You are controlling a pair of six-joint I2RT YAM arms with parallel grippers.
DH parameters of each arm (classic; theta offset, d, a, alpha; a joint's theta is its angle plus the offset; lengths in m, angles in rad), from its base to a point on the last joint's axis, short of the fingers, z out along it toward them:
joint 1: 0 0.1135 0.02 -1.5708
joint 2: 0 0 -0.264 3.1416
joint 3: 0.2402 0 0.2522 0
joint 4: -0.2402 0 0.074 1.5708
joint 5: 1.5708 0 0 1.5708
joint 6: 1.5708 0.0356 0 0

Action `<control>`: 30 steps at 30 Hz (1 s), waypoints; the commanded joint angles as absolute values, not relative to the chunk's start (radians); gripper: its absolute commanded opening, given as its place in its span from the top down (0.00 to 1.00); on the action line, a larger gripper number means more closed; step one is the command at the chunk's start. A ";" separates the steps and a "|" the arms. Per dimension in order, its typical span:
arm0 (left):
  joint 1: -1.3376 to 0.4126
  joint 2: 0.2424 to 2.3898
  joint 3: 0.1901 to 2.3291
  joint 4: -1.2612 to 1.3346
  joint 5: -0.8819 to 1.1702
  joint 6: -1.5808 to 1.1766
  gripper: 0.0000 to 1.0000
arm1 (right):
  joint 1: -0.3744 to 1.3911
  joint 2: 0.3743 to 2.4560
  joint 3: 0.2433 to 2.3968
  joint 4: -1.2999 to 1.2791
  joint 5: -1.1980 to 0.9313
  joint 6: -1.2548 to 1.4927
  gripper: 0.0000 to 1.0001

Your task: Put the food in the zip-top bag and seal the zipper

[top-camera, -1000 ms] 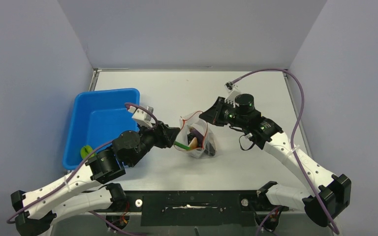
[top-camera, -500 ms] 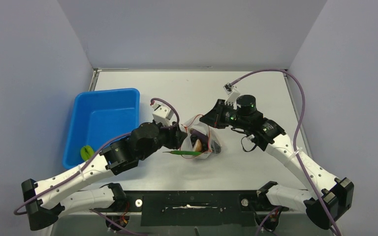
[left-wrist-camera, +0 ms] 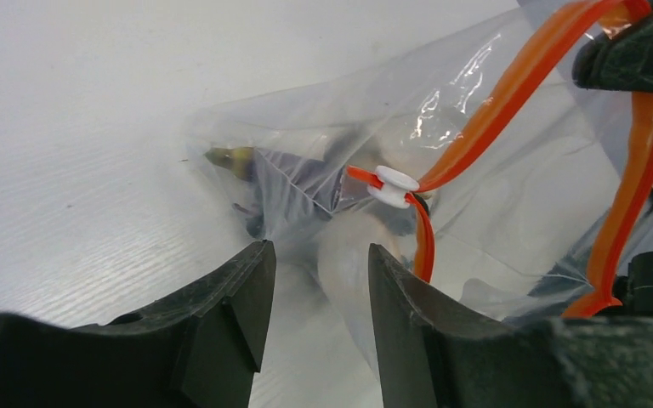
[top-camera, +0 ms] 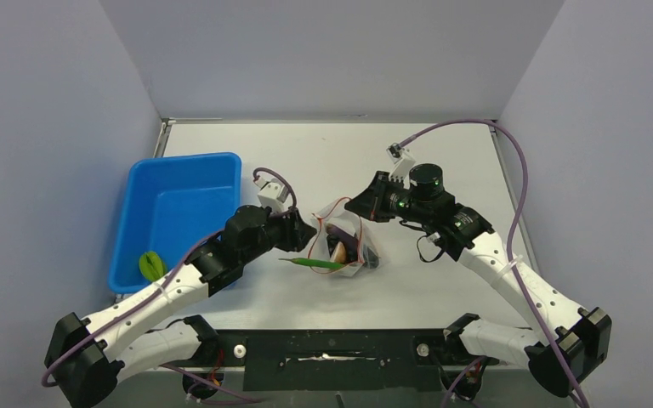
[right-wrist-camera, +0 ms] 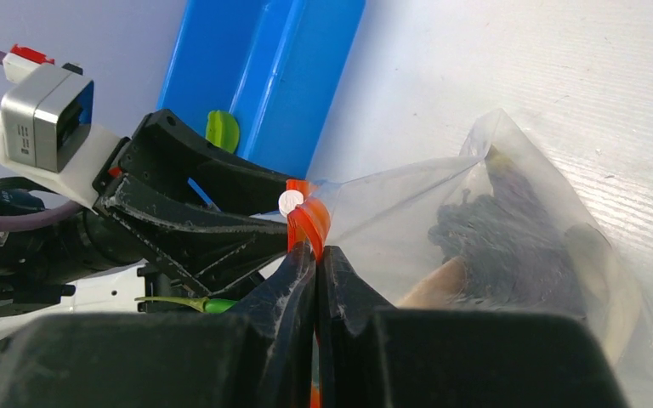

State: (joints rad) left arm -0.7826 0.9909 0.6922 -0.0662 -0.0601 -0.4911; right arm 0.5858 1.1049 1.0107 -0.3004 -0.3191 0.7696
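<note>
The zip-top bag (top-camera: 350, 244) stands at mid-table with its mouth up. My right gripper (top-camera: 354, 204) is shut on the red zipper (right-wrist-camera: 309, 223) at the bag's far rim. The dark purple grapes (right-wrist-camera: 510, 238) and a tan piece (right-wrist-camera: 435, 285) are food inside the bag. My left gripper (top-camera: 308, 235) is at the bag's left side, open, its fingers (left-wrist-camera: 229, 297) apart just short of the white slider (left-wrist-camera: 394, 182). The green pod (top-camera: 310, 263) sticks out of the bag's mouth with its right end inside. A lime-green fruit (top-camera: 150, 264) lies in the tray.
A blue tray (top-camera: 178, 200) sits at the left of the table, close behind my left arm. Grey walls close in the back and both sides. Bare white tabletop lies behind and to the right of the bag.
The green pod was partly hidden by my left gripper at the bag's mouth; it now sticks out of the mouth in clear view. My left gripper has drawn back slightly and narrowed. The right gripper has held still.
</note>
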 commanded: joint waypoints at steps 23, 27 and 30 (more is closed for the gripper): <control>-0.783 1.060 0.675 0.217 0.122 -0.535 0.57 | 0.568 1.114 1.017 -0.210 -0.297 0.828 1.00; -0.799 1.060 0.690 0.200 0.126 -0.517 0.83 | 0.567 1.110 1.013 -0.217 -0.289 0.826 1.00; -0.801 1.035 0.693 0.194 0.087 -0.539 1.00 | 0.562 1.104 1.026 -0.251 -0.265 0.779 0.92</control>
State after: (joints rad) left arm -0.7929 1.0653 0.6640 0.1322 0.1066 -0.5365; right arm 0.5747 1.1236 1.0077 -0.2863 -0.2977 0.8188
